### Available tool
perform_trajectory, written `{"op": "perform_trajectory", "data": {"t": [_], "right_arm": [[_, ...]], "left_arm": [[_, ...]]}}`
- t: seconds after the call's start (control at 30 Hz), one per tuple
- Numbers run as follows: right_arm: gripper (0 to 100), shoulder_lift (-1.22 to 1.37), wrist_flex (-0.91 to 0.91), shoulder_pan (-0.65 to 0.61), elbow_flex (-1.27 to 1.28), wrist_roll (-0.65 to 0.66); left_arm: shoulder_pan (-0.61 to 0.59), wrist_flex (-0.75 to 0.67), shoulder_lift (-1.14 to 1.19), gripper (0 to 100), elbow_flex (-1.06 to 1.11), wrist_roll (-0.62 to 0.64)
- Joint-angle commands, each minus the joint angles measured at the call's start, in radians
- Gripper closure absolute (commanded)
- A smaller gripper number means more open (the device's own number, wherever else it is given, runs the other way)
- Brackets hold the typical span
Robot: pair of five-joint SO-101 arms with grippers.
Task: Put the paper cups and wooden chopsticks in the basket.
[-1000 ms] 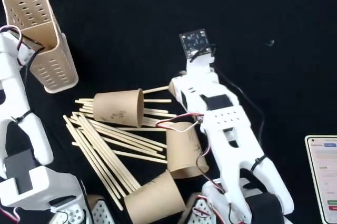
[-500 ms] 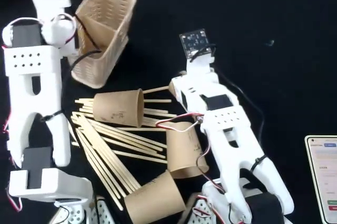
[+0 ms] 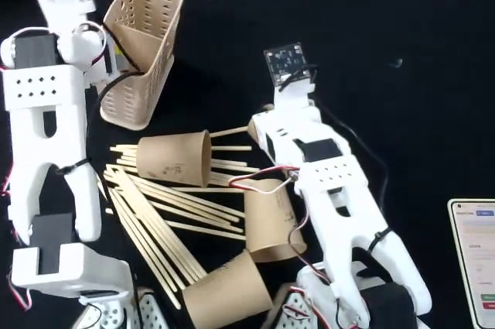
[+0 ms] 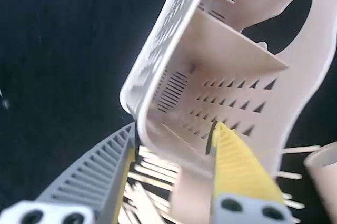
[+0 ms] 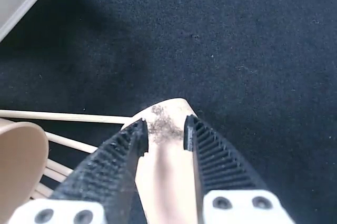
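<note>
Looking down over the black-clothed table (image 3: 402,50), I see the basket (image 3: 143,42) standing tilted with its open mouth up. The left arm (image 3: 42,112) is just beside it and the left gripper (image 3: 114,56) is at its wall. Whether the basket's foot touches the cloth I cannot tell. Three paper cups lie on their sides outside the basket, and a fourth is at the right gripper's fingers. The nearest cup (image 3: 174,157) is just beside the basket's foot, resting across the wooden chopsticks (image 3: 158,217). The middle cup (image 3: 271,221) is farther from the basket, against the right arm (image 3: 332,182). The farthest cup (image 3: 228,292) is well apart from the basket, down by the arms' bases. The chopsticks fan out loose on the cloth from near the basket's foot toward that last cup. The right gripper (image 3: 264,116) sits apart from the basket, beyond the nearest cup. A lit screen (image 3: 473,255) lies well apart from the basket at the table's edge.

From the left wrist, the gripper is clamped on the basket's wall. The yellow finger (image 4: 239,171) is inside the basket and the grey finger (image 4: 95,176) outside, with the wall pinched between them. Chopstick ends and a cup's rim show past the basket.

From the right wrist, the right gripper points down at the cloth with a pale cup (image 5: 163,126), round-ended, at its tip. Whether it has hold of that cup I cannot tell. Chopsticks and a cup's side lie just beside it.
</note>
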Motion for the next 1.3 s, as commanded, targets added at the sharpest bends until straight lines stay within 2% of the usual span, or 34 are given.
{"op": "perform_trajectory", "data": {"t": [0.0, 0.07, 0.13, 0.4, 0.5, 0.57, 0.63, 0.8, 1.0, 1.2, 1.27], "right_arm": [[87.4, -0.002, -0.015, -0.011, -0.005, 0.008], [87.4, -0.001, -0.015, -0.011, -0.005, 0.008], [87.4, -0.001, -0.015, -0.011, -0.005, 0.008], [87.4, -0.001, -0.015, -0.009, -0.005, 0.008], [87.4, -0.001, -0.015, -0.009, -0.005, 0.008], [87.4, -0.001, -0.015, -0.009, -0.005, 0.008], [87.4, -0.001, -0.015, -0.009, -0.005, 0.008], [87.3, -0.008, 0.041, -0.008, -0.03, 0.003], [87.1, -0.105, 0.296, -0.003, -0.168, 0.006], [86.5, -0.325, 0.453, 0.137, -0.248, 0.015], [82.0, -0.344, 0.505, 0.164, -0.282, 0.083]], "left_arm": [[-0.019, 0.089, -0.064, 76, -0.005, 0.278], [-0.019, 0.124, -0.055, 76, -0.005, 0.393], [-0.021, 0.147, -0.041, 76, -0.005, 0.457], [-0.021, 0.12, 0.069, 80, -0.016, 0.46], [-0.022, 0.089, 0.086, 97, -0.047, 0.384], [-0.022, 0.083, 0.087, 94, -0.073, 0.33], [-0.022, 0.083, 0.086, 96, -0.113, 0.261], [-0.019, 0.083, 0.097, 97, -0.196, -0.074], [-0.019, 0.083, 0.118, 97, -0.171, -0.095], [-0.022, 0.083, 0.209, 97, -0.174, -0.095], [-0.039, 0.086, 0.229, 92, -0.176, -0.089]]}}
